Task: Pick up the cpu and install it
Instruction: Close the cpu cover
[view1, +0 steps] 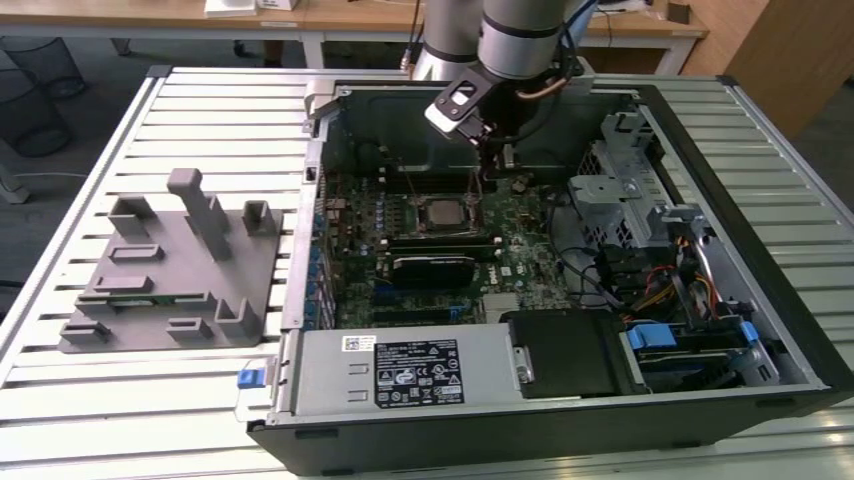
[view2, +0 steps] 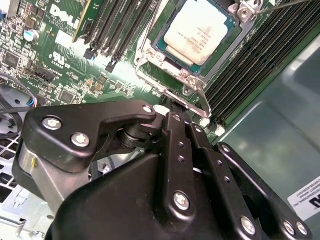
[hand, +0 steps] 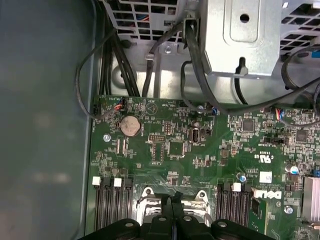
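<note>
Slatted metal makes up the bench (view1: 107, 400), and on it lies an open computer case (view1: 534, 445) with your arm hanging over its interior. Your hand (view1: 491, 172) is clenched: in both wrist views the two black fingers (view2: 176, 150) lie pressed together along their length, with no gap and no chip between them. Their tips sit at the edge of the processor socket's metal load frame (view2: 172, 74), right by the thin wire retention lever (view2: 204, 107). You cannot tell from these views whether they touch or pinch that lever. The cpu (view2: 200, 30) is not in your grasp. It sits flat in the socket, pale top up, with the frame swung open beside it, so by my reading it is already seated and the work stands at the latch. The relation to mind is this: the cpu lies just beyond the fingertips, across the open frame, and in the exterior view it lies toward the exterior view's left of the hand and nearer the camera. It is square, with no long axis to speak of, and its sides run parallel to the memory slots (view2: 260, 55) flanking the socket. Further out on the green motherboard (hand: 200, 150) you have a coin cell (hand: 130, 126), then black cables (hand: 195, 55). The silver power supply (view1: 400, 370) fills the case's near end. A grey fixture (view1: 167, 265) stands on the bench well apart, on the exterior view's left.
</note>
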